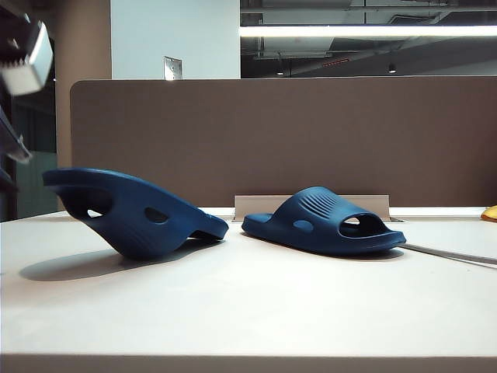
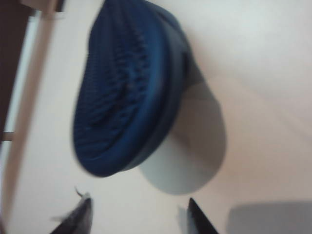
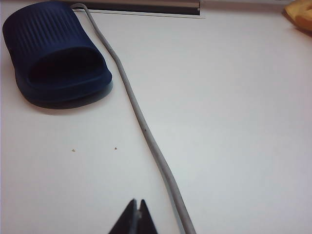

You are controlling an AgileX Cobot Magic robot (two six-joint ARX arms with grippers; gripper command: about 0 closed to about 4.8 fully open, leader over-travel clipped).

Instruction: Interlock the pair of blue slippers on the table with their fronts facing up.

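Note:
Two dark blue slippers lie on the off-white table (image 1: 248, 311). The left slipper (image 1: 132, 211) is tipped up, resting on its strap and heel with the toe raised off the table. The right slipper (image 1: 322, 221) lies flat, strap up. In the left wrist view my left gripper (image 2: 139, 217) hangs open above the table just short of the tipped slipper (image 2: 126, 92), which is blurred and shows a ribbed surface; nothing is between the fingers. My right gripper (image 3: 137, 207) is shut and empty over bare table, well apart from the flat slipper (image 3: 56, 58).
A brown partition (image 1: 279, 132) closes off the table's back edge. A grey cable (image 3: 141, 122) runs across the table from beside the flat slipper toward my right gripper. A yellow object (image 3: 300, 12) lies at the far right. Part of the left arm (image 1: 27, 54) shows at upper left.

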